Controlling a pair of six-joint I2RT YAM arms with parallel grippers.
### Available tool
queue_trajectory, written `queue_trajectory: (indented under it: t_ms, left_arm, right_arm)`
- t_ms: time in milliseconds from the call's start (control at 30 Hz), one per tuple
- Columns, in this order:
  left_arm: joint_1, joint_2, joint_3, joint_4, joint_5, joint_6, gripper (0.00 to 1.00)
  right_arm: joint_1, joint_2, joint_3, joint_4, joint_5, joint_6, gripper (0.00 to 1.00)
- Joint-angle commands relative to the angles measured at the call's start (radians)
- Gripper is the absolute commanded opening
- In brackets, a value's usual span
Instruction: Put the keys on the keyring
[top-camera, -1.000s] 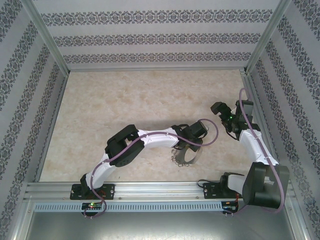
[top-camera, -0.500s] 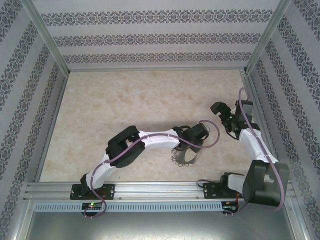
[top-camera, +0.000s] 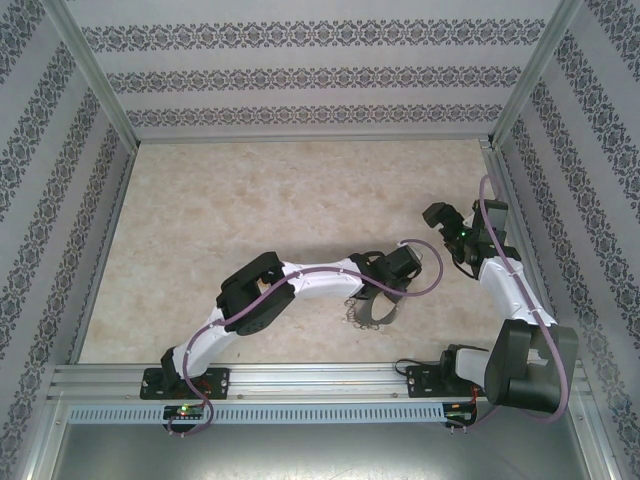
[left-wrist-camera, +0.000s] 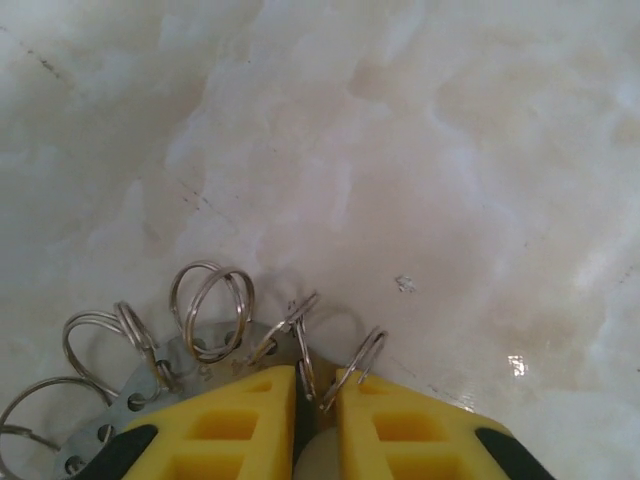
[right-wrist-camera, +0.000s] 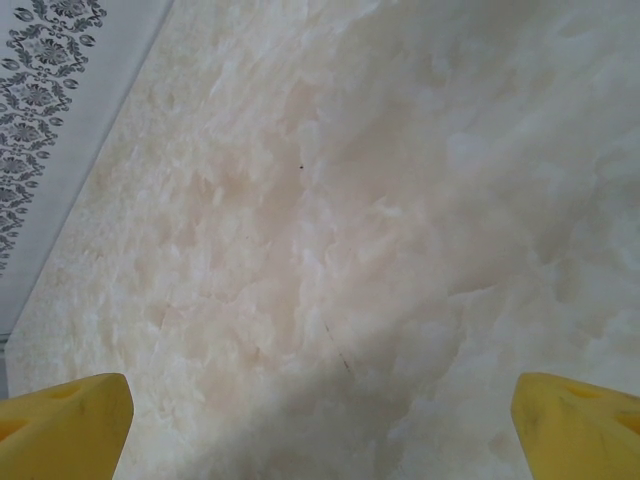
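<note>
The keyring (top-camera: 368, 311), a large metal ring strung with small silver split rings, lies on the marble table near the front centre. My left gripper (top-camera: 380, 294) is down on its far side. In the left wrist view the yellow fingers (left-wrist-camera: 250, 420) stand almost together, closing on a split ring and the rim of the keyring (left-wrist-camera: 205, 345) in the narrow gap of the left gripper (left-wrist-camera: 316, 385). My right gripper (top-camera: 437, 215) hovers apart at the right, and its yellow fingertips (right-wrist-camera: 70, 420) are spread wide over bare table, the right gripper (right-wrist-camera: 320, 425) holding nothing. The keys are out of view.
Patterned walls enclose the table (top-camera: 250, 220) on three sides, with a metal rail (top-camera: 300, 380) along the near edge. The right arm's elbow stands close to the right wall.
The left arm has edged a little to the right over the keyring and its jaws have drawn together. The right arm has not moved.
</note>
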Motion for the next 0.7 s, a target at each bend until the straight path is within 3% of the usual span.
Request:
queue_trajectory:
  t_ms: [0, 100, 300, 500, 667]
  left_arm:
    - [-0.01, 0.024, 0.009, 0.002, -0.037, 0.001, 0.09]
    - [-0.009, 0.012, -0.007, 0.009, -0.053, 0.008, 0.0]
    - [-0.008, -0.087, -0.114, 0.051, -0.073, 0.063, 0.0]
    - [-0.004, -0.221, -0.264, 0.093, -0.049, 0.18, 0.0]
    - [0.006, -0.332, -0.391, 0.112, 0.005, 0.308, 0.0]
  right_arm:
    - [-0.012, 0.006, 0.008, 0.016, -0.019, -0.012, 0.97]
    - [-0.013, 0.005, 0.008, 0.013, -0.02, -0.015, 0.97]
    - [-0.013, -0.017, -0.002, 0.002, -0.029, -0.034, 0.98]
    - [-0.008, -0.076, -0.014, -0.066, 0.048, -0.051, 0.98]
    - [-0.003, -0.127, -0.064, -0.065, 0.001, -0.064, 0.98]
